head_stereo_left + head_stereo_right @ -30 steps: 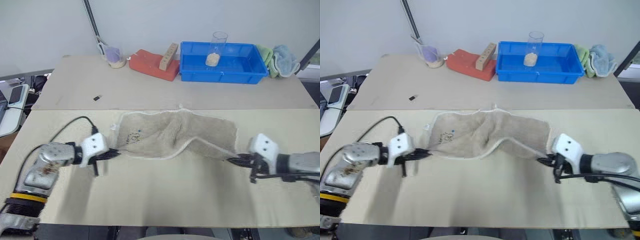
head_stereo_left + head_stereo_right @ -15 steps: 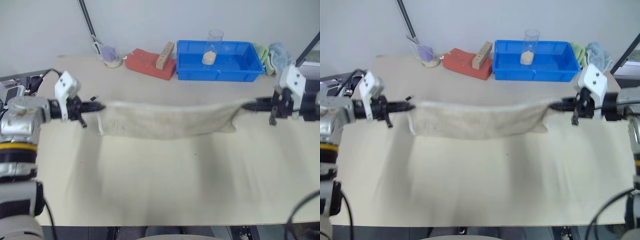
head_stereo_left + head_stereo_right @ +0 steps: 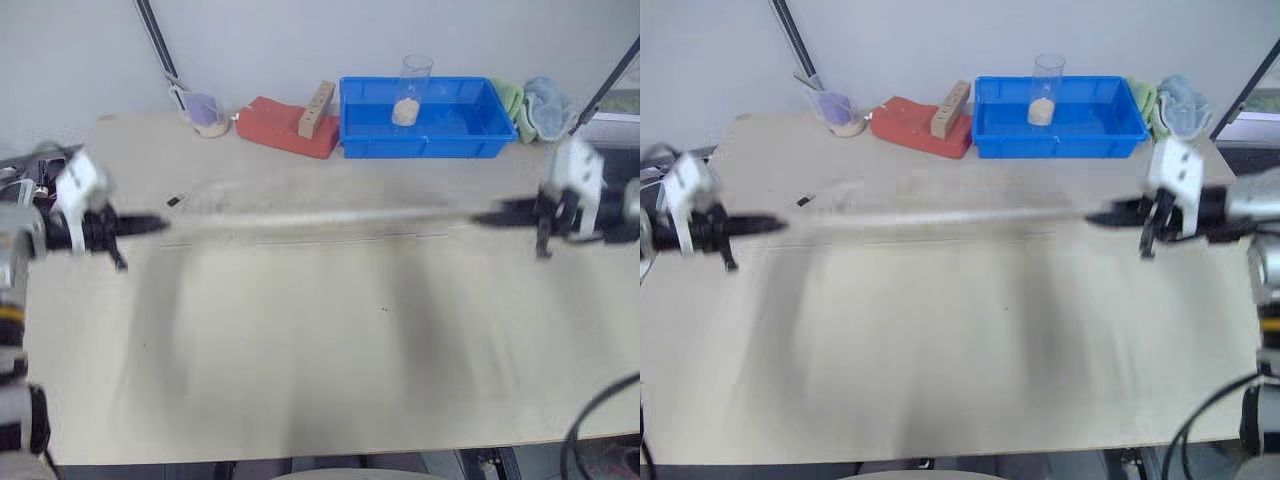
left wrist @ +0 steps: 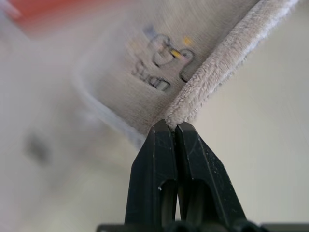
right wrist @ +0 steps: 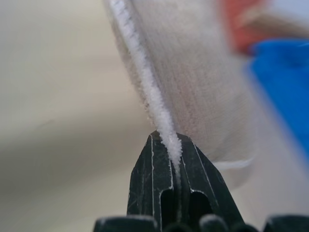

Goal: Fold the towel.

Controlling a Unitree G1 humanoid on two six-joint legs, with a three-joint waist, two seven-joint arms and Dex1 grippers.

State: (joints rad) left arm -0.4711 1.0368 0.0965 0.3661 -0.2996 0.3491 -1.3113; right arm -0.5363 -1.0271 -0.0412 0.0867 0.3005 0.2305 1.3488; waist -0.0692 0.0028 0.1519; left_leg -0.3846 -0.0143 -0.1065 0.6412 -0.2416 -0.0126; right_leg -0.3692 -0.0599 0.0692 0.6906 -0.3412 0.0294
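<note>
The beige-grey soft towel (image 4: 193, 43) with its white stitched border hangs in the air above the pale beige worktop (image 3: 330, 350), pulled out in a thin, blurred band between the two arms. The left gripper (image 3: 150, 225) holds one end at the left side of the worktop, and the right gripper (image 3: 485, 216) holds the other end at the right side, so the cloth runs nearly level from one to the other.

In the left wrist view the two black fingers (image 4: 157, 159) are pressed together on the plush edge of the towel, right at a corner; the small dark printed logo (image 4: 166, 60) sits on the cloth just beyond the fingertips. In the right wrist view the right gripper's black fingers (image 5: 149, 169) are likewise clamped on the white stitched border (image 5: 145, 92), which rises straight out from between them.

Along the far edge of the worktop stands a blue plastic tray (image 3: 420, 135) with a clear cup (image 3: 410, 88) holding some pale grains. Left of the tray lies a red block (image 3: 280, 125) with a tan wooden piece (image 3: 315, 96) leaning on it, and further left a small clear cup (image 3: 205, 112). Right of the tray lie a green cloth (image 3: 512, 98) and a light blue cloth (image 3: 545, 100), bunched side by side.
</note>
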